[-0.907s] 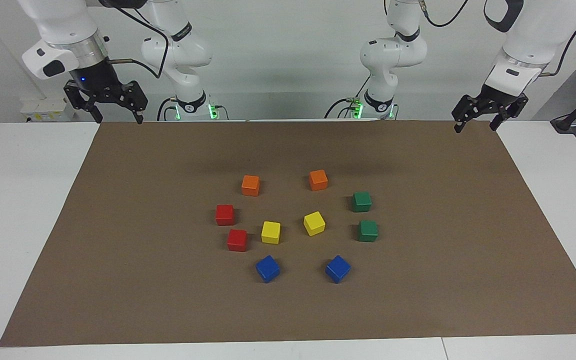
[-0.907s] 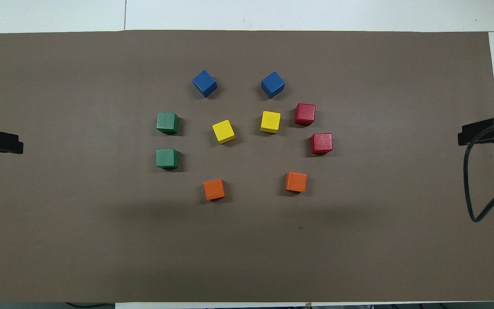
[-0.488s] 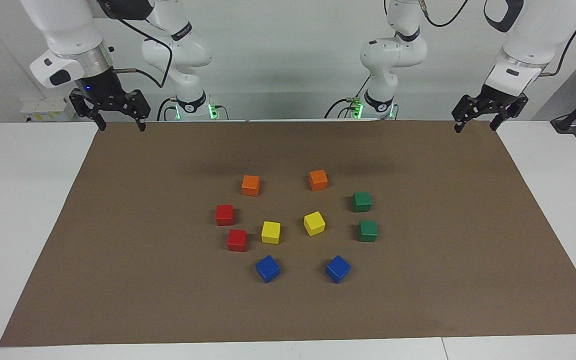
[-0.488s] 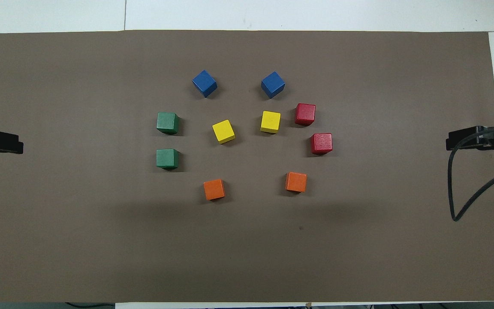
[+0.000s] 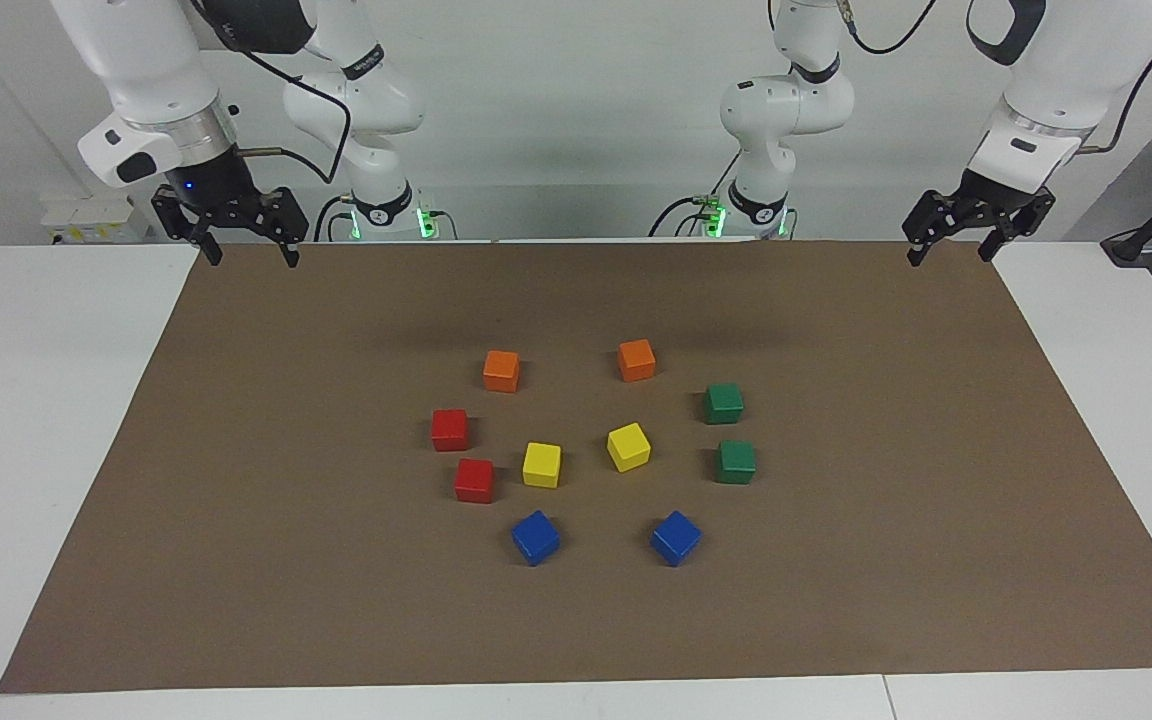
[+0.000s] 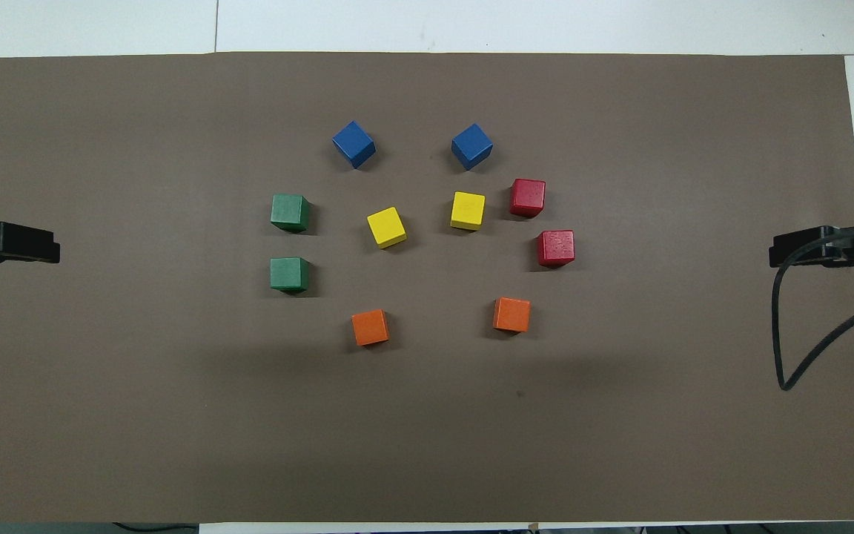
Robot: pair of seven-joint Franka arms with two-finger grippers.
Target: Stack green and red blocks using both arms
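Observation:
Two green blocks [image 5: 724,403] [image 5: 736,462] rest on the brown mat toward the left arm's end, one nearer to the robots; from overhead they are the green blocks [image 6: 290,212] [image 6: 289,273]. Two red blocks [image 5: 450,429] [image 5: 474,480] rest toward the right arm's end, seen overhead as the red blocks [image 6: 528,197] [image 6: 555,248]. My left gripper [image 5: 949,257] [image 6: 27,248] hangs open and holds nothing, over the mat's edge at its own end. My right gripper [image 5: 250,258] [image 6: 805,248] hangs open with nothing in it, over the mat's edge at its end. Neither touches a block.
Two orange cubes [image 5: 501,370] [image 5: 636,360] lie nearest the robots, two yellow cubes [image 5: 541,465] [image 5: 628,446] sit in the middle, and two blue cubes [image 5: 535,537] [image 5: 676,537] lie farthest. The brown mat [image 5: 886,580] covers the white table [image 5: 36,450]. A black cable [image 6: 805,348] loops under the right arm.
The right gripper has moved inward over the mat and a little lower. The left gripper has edged slightly inward. No block has moved.

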